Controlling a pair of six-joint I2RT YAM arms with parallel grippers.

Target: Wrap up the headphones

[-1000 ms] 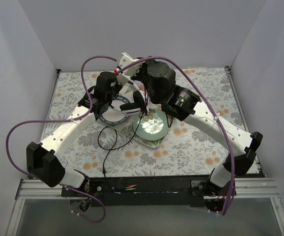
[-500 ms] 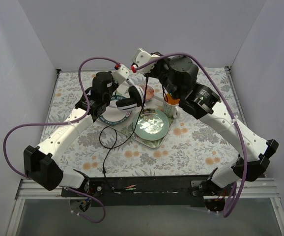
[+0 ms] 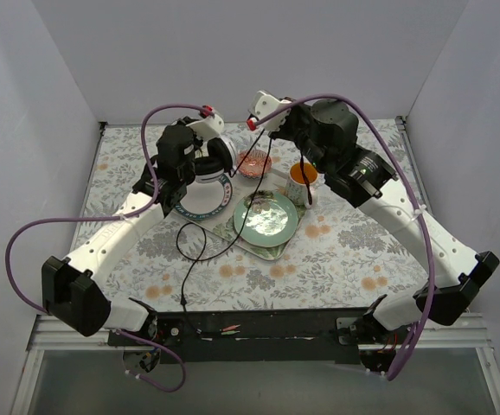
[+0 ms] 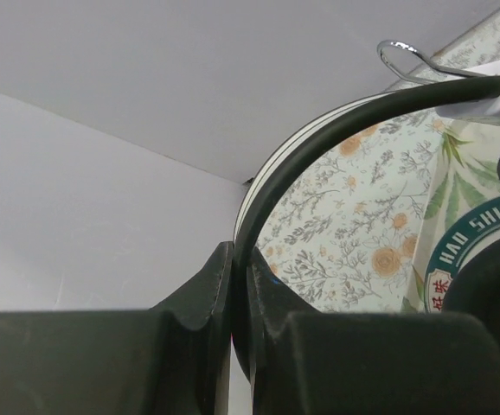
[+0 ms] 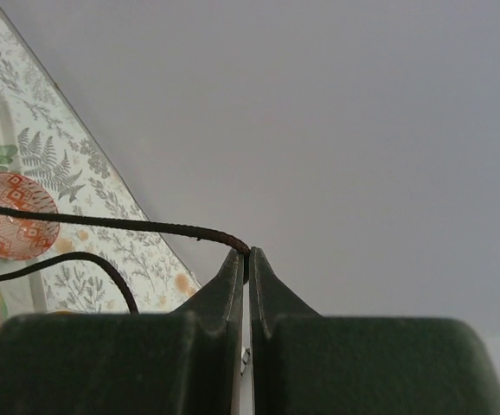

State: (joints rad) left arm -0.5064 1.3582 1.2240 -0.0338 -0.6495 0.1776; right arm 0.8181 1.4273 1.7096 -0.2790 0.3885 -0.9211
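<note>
My left gripper is shut on the thin black headband of the headphones and holds them above the back left of the table; its tips show in the left wrist view. The white-and-black earcups hang below it. My right gripper is raised at the back centre, shut on the thin black cable right at its tips. The cable drops from there across the plates and trails in a loop to the table's front edge.
Under the headphones sits a white plate with a teal lettered rim. There is a red patterned bowl, an orange cup, and a green plate on a tray. Thick purple robot cables arch over both arms.
Both grippers have drawn apart: the right one moved right with the cable, the left one carried the headphones left and back, off the green plate's edge.
</note>
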